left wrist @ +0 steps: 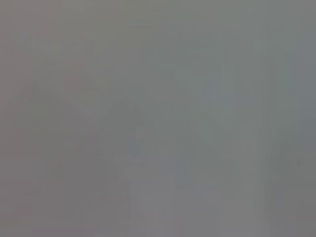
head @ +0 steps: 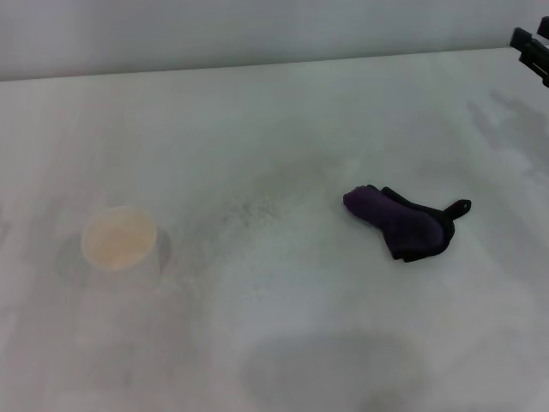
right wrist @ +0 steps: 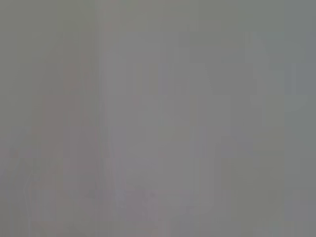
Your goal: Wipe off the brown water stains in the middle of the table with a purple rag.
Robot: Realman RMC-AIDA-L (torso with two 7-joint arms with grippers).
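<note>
The small dark purple soft cloth rag [head: 401, 222] lies crumpled on the white matte counter [head: 283, 120], well apart from the right tool [head: 533, 47], whose grip I cannot tell; light and limp, best pinched at its bunched middle.

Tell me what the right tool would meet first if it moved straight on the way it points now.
Probably nothing. Only part of the right tool shows, at the far right corner, seemingly pointing left over the table. The purple rag lies nearer, off that line. Depth is unclear.
</note>
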